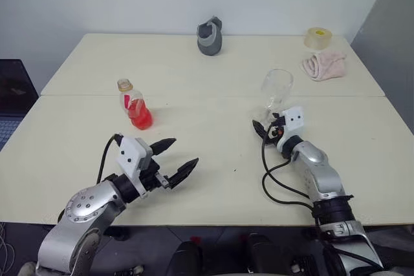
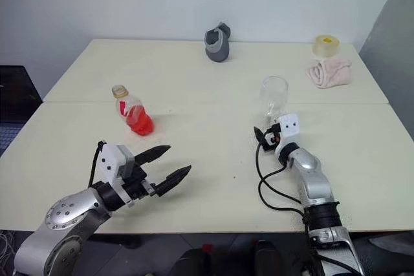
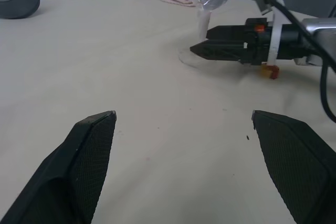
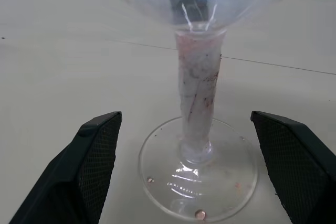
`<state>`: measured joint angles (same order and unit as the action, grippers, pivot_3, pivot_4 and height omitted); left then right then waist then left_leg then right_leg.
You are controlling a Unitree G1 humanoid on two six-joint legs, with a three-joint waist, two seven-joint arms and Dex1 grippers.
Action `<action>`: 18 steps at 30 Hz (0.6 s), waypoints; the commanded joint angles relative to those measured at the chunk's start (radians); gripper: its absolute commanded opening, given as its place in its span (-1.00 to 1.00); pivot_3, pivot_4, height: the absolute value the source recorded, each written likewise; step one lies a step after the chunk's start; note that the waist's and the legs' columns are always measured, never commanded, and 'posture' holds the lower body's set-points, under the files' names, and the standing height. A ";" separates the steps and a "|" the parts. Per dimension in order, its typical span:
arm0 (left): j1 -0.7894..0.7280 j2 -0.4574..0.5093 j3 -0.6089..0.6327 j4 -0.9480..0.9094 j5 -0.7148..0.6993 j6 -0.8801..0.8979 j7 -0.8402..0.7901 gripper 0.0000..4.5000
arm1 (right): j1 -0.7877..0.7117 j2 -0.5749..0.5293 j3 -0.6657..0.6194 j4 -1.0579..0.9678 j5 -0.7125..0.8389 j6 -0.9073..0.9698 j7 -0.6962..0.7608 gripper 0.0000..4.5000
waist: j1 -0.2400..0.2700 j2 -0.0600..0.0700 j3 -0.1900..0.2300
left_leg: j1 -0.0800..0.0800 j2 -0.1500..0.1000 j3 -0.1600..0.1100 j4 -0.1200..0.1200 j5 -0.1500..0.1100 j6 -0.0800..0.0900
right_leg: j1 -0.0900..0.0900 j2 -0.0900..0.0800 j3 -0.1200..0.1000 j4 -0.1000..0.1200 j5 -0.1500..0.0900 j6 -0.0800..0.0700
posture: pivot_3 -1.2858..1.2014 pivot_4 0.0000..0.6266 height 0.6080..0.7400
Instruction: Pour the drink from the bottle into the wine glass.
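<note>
Left gripper (image 1: 174, 156) raised over table (image 1: 213, 179), fingers spread wide, empty. Bottle (image 1: 134, 104) upright beyond it, slightly to its left, well apart; cap off, red drink (image 1: 140, 116) in lower body. Grey object (image 1: 210, 35) at far table edge. Right gripper (image 4: 184, 169) low at table level, fingers spread wide, either side of wine glass (image 1: 275, 90) stem, not touching it; glass upright, bowl empty. Pink cloth (image 1: 323, 65) and tape roll (image 1: 318, 37) far beyond right gripper, to its right.
</note>
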<state>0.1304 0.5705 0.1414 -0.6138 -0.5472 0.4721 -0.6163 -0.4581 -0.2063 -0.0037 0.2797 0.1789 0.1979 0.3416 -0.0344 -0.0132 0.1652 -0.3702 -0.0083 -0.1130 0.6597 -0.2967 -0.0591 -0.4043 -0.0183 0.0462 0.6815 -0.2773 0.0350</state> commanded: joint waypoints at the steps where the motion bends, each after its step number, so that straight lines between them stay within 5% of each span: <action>1: -0.010 0.000 0.000 -0.011 0.005 -0.020 -0.004 0.98 | -0.051 0.020 -0.040 0.035 0.018 -0.053 -0.005 0.88 | 0.000 0.000 0.000 | 0.000 0.000 0.000 0.000 0.000 0.000 | 0.000 0.000 0.000 0.000 0.000 0.000 | 0.03 -0.52 1.00; 3: -0.010 -0.004 -0.003 -0.016 0.006 -0.017 -0.001 0.98 | -0.064 0.032 -0.053 0.062 0.027 -0.067 -0.001 0.88 | 0.000 0.000 0.000 | 0.000 0.000 0.000 0.000 0.000 0.000 | 0.000 0.000 0.000 0.000 0.000 0.000 | 0.03 -0.52 1.00; 14: -0.019 -0.017 -0.011 -0.013 0.017 -0.017 0.025 1.00 | -0.093 0.028 -0.063 0.120 0.010 -0.115 0.019 -0.86 | -0.001 0.000 0.000 | 0.000 0.000 0.000 0.000 0.000 0.000 | 0.000 0.000 0.000 0.000 0.000 0.000 | 0.03 -0.52 1.00; 18: 0.003 -0.016 0.004 -0.030 0.010 -0.005 0.029 1.00 | -0.107 0.030 -0.029 0.092 -0.005 -0.111 0.051 -0.95 | -0.001 0.001 0.000 | 0.000 0.000 0.000 0.000 0.000 0.000 | 0.000 0.000 0.000 0.000 0.000 0.000 | 0.03 -0.52 1.00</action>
<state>0.1275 0.5541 0.1225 -0.6162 -0.5306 0.4726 -0.5957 -0.5305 -0.1785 -0.0456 0.4099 0.1775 0.1055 0.3714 -0.0352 -0.0125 0.1656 -0.3702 -0.0080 -0.1127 0.6595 -0.2967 -0.0591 -0.4046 -0.0183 0.0466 0.6816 -0.2772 0.0350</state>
